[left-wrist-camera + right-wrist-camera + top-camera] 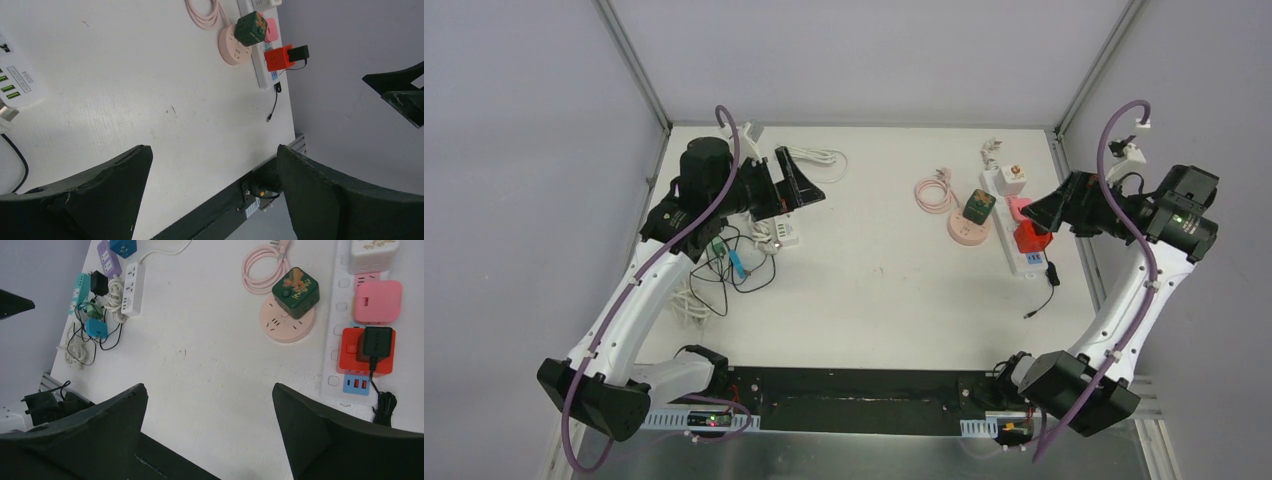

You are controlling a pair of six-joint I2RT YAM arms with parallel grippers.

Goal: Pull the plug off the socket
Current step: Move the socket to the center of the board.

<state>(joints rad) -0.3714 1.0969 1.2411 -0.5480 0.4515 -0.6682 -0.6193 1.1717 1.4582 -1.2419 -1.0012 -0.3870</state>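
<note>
A white power strip point(1021, 262) lies at the right of the table and also shows in the right wrist view point(341, 305). It carries a red adapter point(350, 352) with a black plug point(377, 341) and thin black cable, a pink adapter point(378, 301) and a white adapter point(374, 252). A green cube plug point(979, 207) sits in a round pink socket point(285, 325). My right gripper point(1046, 210) is open and empty, raised over the strip beside the red adapter point(1029, 238). My left gripper point(799, 180) is open and empty, raised left of the table's centre.
A coiled pink cable point(936, 192) lies behind the round socket. Several small power strips and tangled cables point(734, 255) lie at the left under the left arm; they also show in the right wrist view point(100, 305). Grey walls enclose the table.
</note>
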